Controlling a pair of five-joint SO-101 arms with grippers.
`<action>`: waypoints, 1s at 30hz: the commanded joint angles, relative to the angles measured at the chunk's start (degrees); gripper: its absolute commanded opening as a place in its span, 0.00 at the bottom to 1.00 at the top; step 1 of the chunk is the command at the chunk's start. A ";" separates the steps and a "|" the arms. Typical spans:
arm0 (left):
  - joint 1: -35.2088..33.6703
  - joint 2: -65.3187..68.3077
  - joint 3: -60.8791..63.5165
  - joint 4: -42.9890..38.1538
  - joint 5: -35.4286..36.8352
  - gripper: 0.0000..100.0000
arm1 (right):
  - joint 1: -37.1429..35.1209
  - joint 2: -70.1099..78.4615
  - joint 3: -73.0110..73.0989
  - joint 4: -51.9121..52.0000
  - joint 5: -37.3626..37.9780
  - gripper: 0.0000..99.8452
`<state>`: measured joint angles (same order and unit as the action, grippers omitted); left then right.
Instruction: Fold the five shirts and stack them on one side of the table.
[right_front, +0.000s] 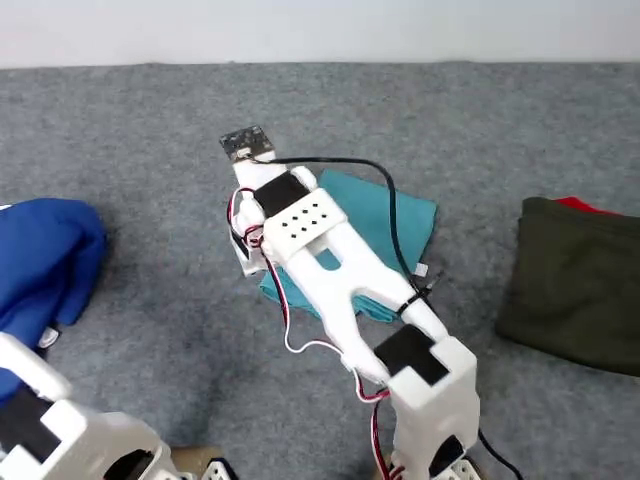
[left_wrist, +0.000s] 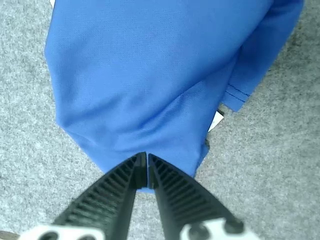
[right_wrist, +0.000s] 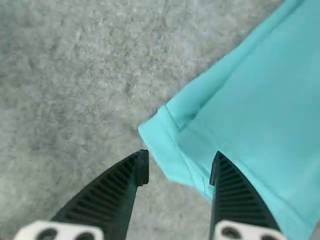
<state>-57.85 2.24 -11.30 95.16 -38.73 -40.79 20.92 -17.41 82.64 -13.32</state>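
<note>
no text, label or number can be read anywhere.

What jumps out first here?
The right gripper is open, its fingers on either side of a corner of the teal shirt mid-table. The left gripper is shut at the edge of the blue shirt. A dark folded shirt lies at the table's right.
</note>
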 joint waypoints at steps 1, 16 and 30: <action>0.00 -3.08 -2.33 0.35 -0.09 0.02 | -0.04 1.54 -0.44 -2.07 3.34 0.21; 0.88 -3.08 -2.33 0.18 -0.26 0.02 | 5.49 4.53 -0.18 -1.71 6.33 0.20; 0.97 -3.08 -2.33 -0.09 -0.26 0.02 | 2.15 8.66 -0.44 -1.71 6.33 0.03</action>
<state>-57.32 2.24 -11.30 95.16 -38.73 -37.89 29.54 -17.41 80.35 -7.52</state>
